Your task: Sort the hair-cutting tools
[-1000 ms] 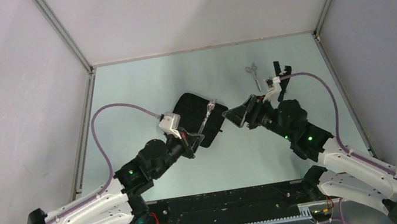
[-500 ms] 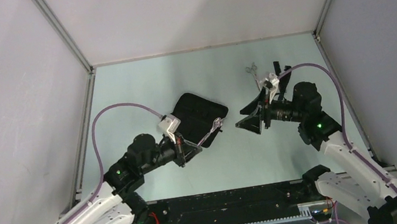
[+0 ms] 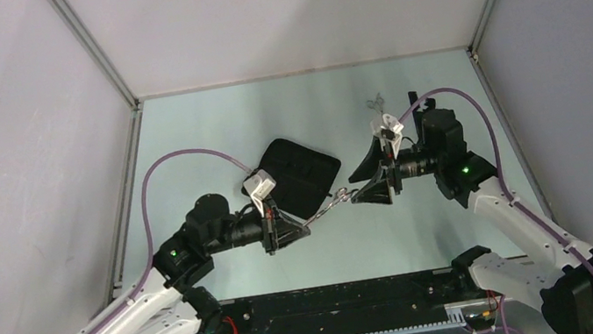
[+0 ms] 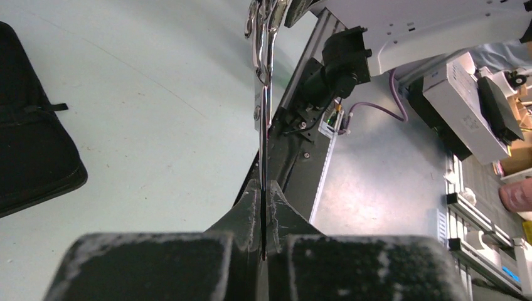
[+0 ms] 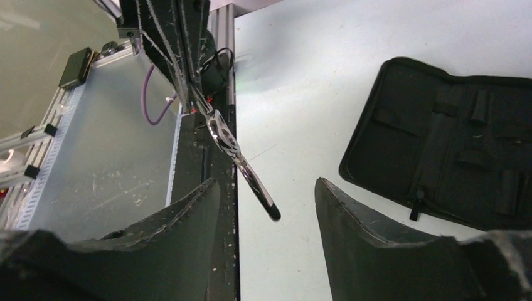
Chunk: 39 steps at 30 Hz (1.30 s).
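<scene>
My left gripper (image 3: pixel 306 223) is shut on the blades of a slim silver scissors (image 3: pixel 330 205) and holds it in the air, handle end toward the right arm. In the left wrist view the gripper (image 4: pixel 263 188) pinches the blade and the scissors (image 4: pixel 262 94) runs straight up. My right gripper (image 3: pixel 353 190) is open, its jaws on either side of the handle end without touching it. In the right wrist view (image 5: pixel 266 183) the scissors (image 5: pixel 241 164) points down between the fingers. A second scissors (image 3: pixel 374 103) lies at the back right. The black comb-like tool is partly visible behind my right arm.
An open black zip case (image 3: pixel 297 167) lies on the pale table between the arms, left of the hand-over spot; it also shows in the right wrist view (image 5: pixel 452 144) and the left wrist view (image 4: pixel 31 157). The black base rail (image 3: pixel 339 298) runs along the near edge.
My left gripper carried the scissors off the case, toward the near edge. My right gripper turned and came nearer, open, until its fingers flank the handle end.
</scene>
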### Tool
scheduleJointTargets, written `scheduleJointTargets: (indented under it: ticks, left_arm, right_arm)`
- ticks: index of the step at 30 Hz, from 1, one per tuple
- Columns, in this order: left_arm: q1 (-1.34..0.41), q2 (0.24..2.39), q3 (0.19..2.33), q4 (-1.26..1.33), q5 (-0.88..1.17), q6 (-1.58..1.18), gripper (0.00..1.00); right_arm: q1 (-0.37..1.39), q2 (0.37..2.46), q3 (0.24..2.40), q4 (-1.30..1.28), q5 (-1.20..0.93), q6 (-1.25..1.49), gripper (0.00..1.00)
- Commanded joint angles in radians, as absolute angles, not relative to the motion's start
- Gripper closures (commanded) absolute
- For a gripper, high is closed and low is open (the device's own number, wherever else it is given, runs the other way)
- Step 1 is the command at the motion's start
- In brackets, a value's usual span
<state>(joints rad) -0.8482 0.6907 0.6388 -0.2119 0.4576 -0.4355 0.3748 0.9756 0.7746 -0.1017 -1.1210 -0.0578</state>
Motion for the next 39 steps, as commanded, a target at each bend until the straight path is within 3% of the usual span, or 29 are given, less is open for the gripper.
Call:
scheduleJointTargets:
  ticks: [1, 6, 13, 18, 20, 23, 27, 32, 39]
  left_arm:
    - [-0.843, 0.702, 0.693, -0.17, 0.519, -0.433, 1.0]
    - [-0.843, 0.711, 0.703, -0.164, 0.518, -0.448, 1.0]
    - [-0.841, 0.715, 0.711, -0.154, 0.541, -0.472, 1.0]
    - [-0.833, 0.721, 0.716, -0.173, 0.527, -0.474, 1.0]
    - [-0.825, 0.714, 0.715, -0.191, 0.491, -0.47, 0.91]
    - [-0.804, 0.701, 0.726, -0.234, 0.427, -0.455, 0.55]
    - [-0.766, 0.695, 0.763, -0.316, 0.29, -0.419, 0.31]
    - [-0.672, 0.731, 0.797, -0.399, 0.085, -0.403, 0.26]
    - [-0.466, 0.936, 0.807, -0.376, 0.028, -0.396, 0.26]
  right_arm:
    - [0.392, 0.992, 0.824, -0.106, -1.211, -0.1, 0.41]
    - [0.394, 1.007, 0.825, -0.118, -1.254, -0.108, 0.59]
    - [0.392, 1.009, 0.825, -0.146, -1.294, -0.126, 0.72]
    - [0.382, 1.008, 0.825, -0.147, -1.31, -0.117, 1.0]
    - [0.367, 1.01, 0.825, -0.16, -1.309, -0.115, 1.0]
    - [0.337, 1.016, 0.825, -0.169, -1.279, -0.068, 1.0]
    - [0.32, 1.031, 0.824, -0.186, -1.157, 0.009, 1.0]
    - [0.306, 1.045, 0.766, -0.11, -1.001, 0.19, 1.0]
    - [0.304, 1.078, 0.664, 0.027, -0.724, 0.443, 1.0]
